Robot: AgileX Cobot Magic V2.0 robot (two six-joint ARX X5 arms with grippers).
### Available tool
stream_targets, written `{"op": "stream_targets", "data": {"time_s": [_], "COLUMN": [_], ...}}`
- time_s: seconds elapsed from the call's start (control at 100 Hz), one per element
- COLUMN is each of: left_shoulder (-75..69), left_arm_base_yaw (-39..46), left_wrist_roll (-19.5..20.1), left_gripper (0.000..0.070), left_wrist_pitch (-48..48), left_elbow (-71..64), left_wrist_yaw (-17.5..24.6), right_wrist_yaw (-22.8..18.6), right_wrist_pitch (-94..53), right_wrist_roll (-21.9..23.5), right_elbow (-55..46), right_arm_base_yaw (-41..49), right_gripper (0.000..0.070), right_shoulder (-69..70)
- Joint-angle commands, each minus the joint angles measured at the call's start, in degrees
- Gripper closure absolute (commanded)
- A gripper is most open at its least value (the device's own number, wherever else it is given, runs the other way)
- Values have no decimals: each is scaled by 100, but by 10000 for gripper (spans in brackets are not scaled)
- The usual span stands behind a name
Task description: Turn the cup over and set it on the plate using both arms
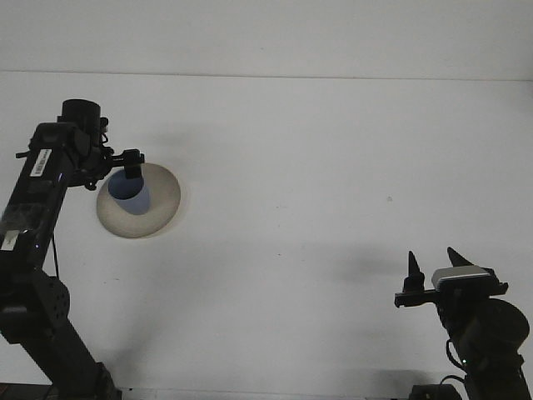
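A blue cup (130,197) stands on the beige plate (163,197) at the left of the white table. My left gripper (131,163) hovers just above and behind the cup's top. Its fingers are apart and no longer clasp the cup, though one dark finger still overlaps the rim in this view. I cannot tell which end of the cup is up. My right gripper (433,260) stands low at the front right, far from the plate. It is open and points upward with nothing between its fingers.
The white table (316,167) stretches wide between the two arms. The left arm's dark links (37,208) rise along the left edge. The right arm's base (487,333) fills the bottom right corner.
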Motion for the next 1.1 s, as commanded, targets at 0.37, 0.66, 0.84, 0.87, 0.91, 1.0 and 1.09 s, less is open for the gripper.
{"op": "stream_targets", "data": {"time_s": [0.37, 0.66, 0.84, 0.87, 0.91, 1.0, 1.09], "left_shoulder": [-1019, -2542, -3670, -3864, -4131, -4728, -5344], "left_arm_base_yaw": [-52, -470, -850, -918, -1012, -1204, -1335], "left_wrist_roll": [-122, -160, -140, -136, -129, -61, 31], "left_gripper": [154, 154, 155, 156, 156, 156, 156], "left_wrist_pitch": [-439, 302, 1200, 1381, 1609, 2138, 2669], "left_elbow": [332, -824, -2041, -2275, -2599, -3390, -4264], "left_wrist_yaw": [28, 26, 26, 26, 26, 26, 26], "right_wrist_yaw": [0, 0, -2, -2, -2, -2, -2], "right_wrist_pitch": [44, 44, 46, 46, 46, 46, 46], "right_wrist_roll": [28, 31, 31, 31, 31, 33, 33], "right_elbow": [48, 48, 48, 48, 48, 48, 48], "right_arm_base_yaw": [7, 7, 7, 7, 7, 7, 7], "right_gripper": [216, 216, 216, 216, 216, 216, 216], "right_shoulder": [17, 17, 17, 17, 17, 17, 17]}}
